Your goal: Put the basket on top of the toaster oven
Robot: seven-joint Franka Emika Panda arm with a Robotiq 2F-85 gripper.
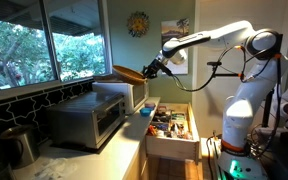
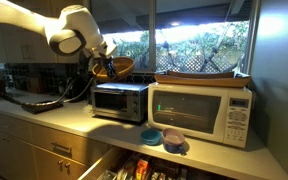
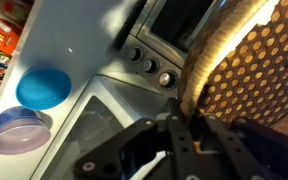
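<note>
The orange-tan woven basket [image 1: 129, 73] hangs tilted in the air, held by its rim in my gripper [image 1: 149, 69]. It is above the silver toaster oven [image 1: 84, 121], not touching it. In an exterior view the basket [image 2: 115, 68] sits just over the toaster oven [image 2: 121, 101], with the gripper [image 2: 101, 63] at its rim. In the wrist view the gripper [image 3: 174, 125] is shut on the rim of the basket [image 3: 246, 70]. The toaster oven's knobs [image 3: 149, 66] show below it.
A white microwave [image 2: 202, 112] stands beside the oven with a light brown tray [image 2: 199, 75] on top. A blue bowl and a lavender bowl lie on the counter. An open drawer [image 1: 171, 126] full of items juts out. A window [image 1: 44, 40] is behind the counter.
</note>
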